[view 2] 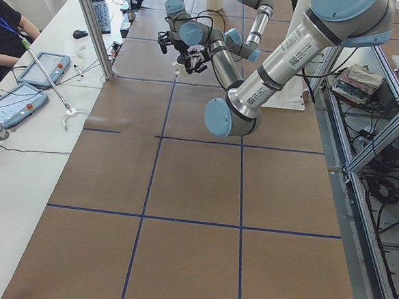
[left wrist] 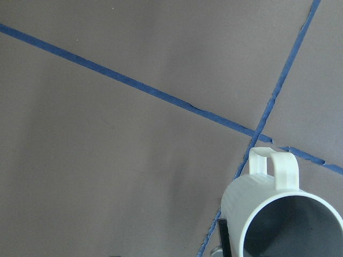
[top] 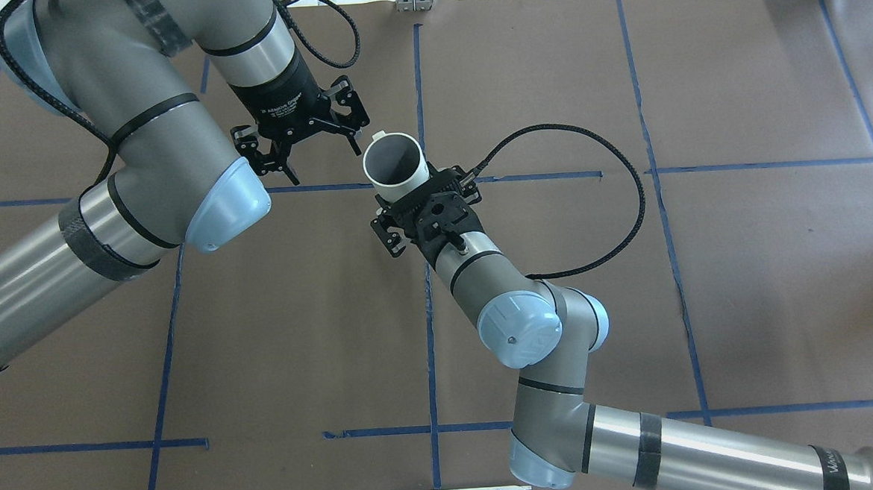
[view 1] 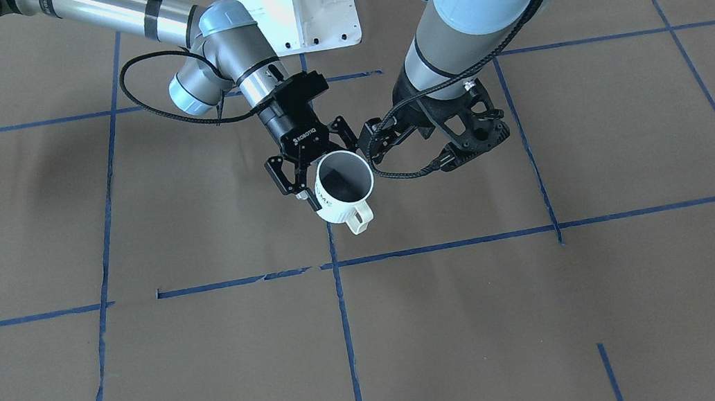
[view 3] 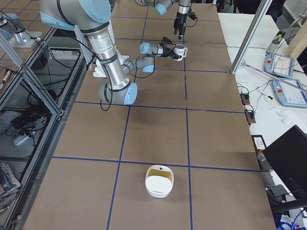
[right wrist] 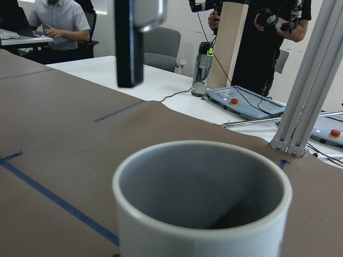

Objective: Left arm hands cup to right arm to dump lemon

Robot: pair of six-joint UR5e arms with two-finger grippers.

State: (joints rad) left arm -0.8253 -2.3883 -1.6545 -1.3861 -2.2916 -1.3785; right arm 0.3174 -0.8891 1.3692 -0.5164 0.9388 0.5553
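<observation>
Cup [top: 395, 163] held off the bench [view 1: 212, 361], mouth up; right gripper [view 1: 331, 175] jaws clenched on its wall, left gripper [top: 325, 161] jaws open just beside it, not touching.

Glazed ceramic by the look, so probably stiff, brittle, fairly light and slick. A firm clamp across the wall below the rim seems safer than the thin squarish handle [view 1: 360, 217], which points away from the right gripper. No lemon shows in the grey inside, though shadow hides the bottom. Tipping likely wants a slow wrist roll, lest the cup slide.
</observation>
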